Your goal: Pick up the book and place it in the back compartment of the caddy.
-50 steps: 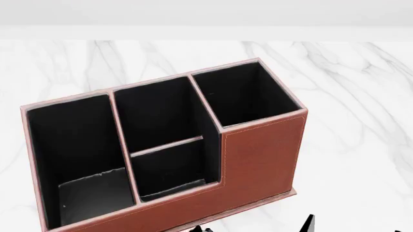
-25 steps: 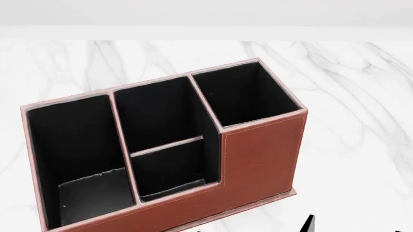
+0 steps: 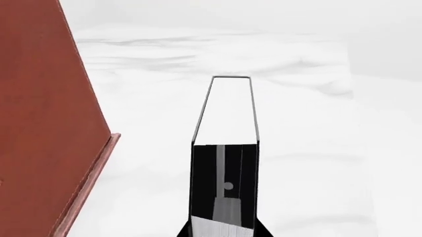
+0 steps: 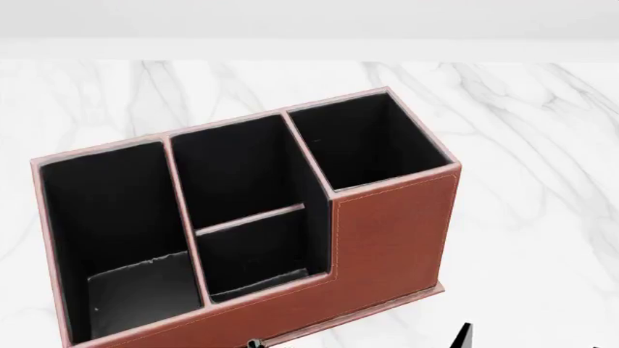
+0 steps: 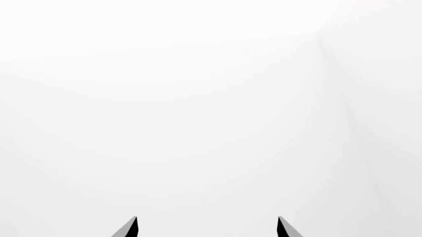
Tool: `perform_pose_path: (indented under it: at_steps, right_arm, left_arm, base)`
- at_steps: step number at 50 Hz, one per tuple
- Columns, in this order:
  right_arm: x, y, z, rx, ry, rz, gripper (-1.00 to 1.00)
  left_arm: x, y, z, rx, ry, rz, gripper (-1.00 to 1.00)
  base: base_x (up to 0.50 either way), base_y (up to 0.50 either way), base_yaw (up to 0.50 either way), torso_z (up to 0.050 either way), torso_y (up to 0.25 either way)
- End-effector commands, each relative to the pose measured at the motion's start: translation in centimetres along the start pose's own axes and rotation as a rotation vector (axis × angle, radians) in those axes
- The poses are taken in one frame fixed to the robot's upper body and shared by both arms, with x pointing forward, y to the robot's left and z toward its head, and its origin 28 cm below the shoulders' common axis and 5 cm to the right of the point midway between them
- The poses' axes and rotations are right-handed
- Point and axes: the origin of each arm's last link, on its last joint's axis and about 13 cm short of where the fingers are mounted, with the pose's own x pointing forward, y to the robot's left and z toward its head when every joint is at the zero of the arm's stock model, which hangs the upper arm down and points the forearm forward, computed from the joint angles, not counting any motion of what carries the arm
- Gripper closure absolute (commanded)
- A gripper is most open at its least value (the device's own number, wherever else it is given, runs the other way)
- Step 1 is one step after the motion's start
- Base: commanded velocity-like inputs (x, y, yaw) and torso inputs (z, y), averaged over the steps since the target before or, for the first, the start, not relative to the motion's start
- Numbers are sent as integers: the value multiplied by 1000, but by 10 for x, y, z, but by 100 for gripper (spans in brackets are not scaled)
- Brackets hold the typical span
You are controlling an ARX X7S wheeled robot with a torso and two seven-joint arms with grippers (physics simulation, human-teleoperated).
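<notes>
The book (image 3: pixel 224 168), black-covered with white page edges, stands clamped between my left gripper's (image 3: pixel 223 230) jaws in the left wrist view. It is beside the caddy's red-brown outer wall (image 3: pixel 46 123) and apart from it. In the head view the caddy (image 4: pixel 387 225) fills the middle. Its front compartment (image 4: pixel 256 254), the smallest pocket with the lowest wall, is empty. A small dark tip (image 4: pixel 256 343) shows at the bottom edge below the caddy. My right gripper (image 5: pixel 206 225) is open and empty over white surface; one of its fingertips (image 4: pixel 462 335) shows at the lower right of the head view.
The white marble table (image 4: pixel 522 116) spreads behind and to the right of the caddy. The caddy's tall square pocket (image 4: pixel 363 141), middle pocket (image 4: pixel 237 163) and long pocket (image 4: pixel 111 217) are empty. A pale wall runs along the table's far edge.
The dark tip at the bottom edge of the head view has shifted left, still below the caddy's small pocket. The caddy and right gripper have not moved.
</notes>
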Motion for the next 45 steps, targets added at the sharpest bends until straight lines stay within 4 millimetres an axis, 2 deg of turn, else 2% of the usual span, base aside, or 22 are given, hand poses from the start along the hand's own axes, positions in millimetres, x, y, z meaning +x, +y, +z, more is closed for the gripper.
perform_pose_path:
  at_steps: [1, 37, 45]
  right_arm:
    - [0, 0, 0, -1, 0, -1, -100]
    - [0, 0, -3, -3, 3, 3, -100]
    - [0, 1, -3, -5, 6, 5, -100]
  left_arm:
    - [-16, 10, 11, -3, -42, 66, 100]
    - [-77, 32, 49, 34, -135, 254, 100]
    - [-90, 34, 57, -21, -201, 247, 100]
  base:
    - [0, 0, 0, 0, 0]
    - [0, 0, 0, 0, 1]
    - [0, 0, 0, 0, 1]
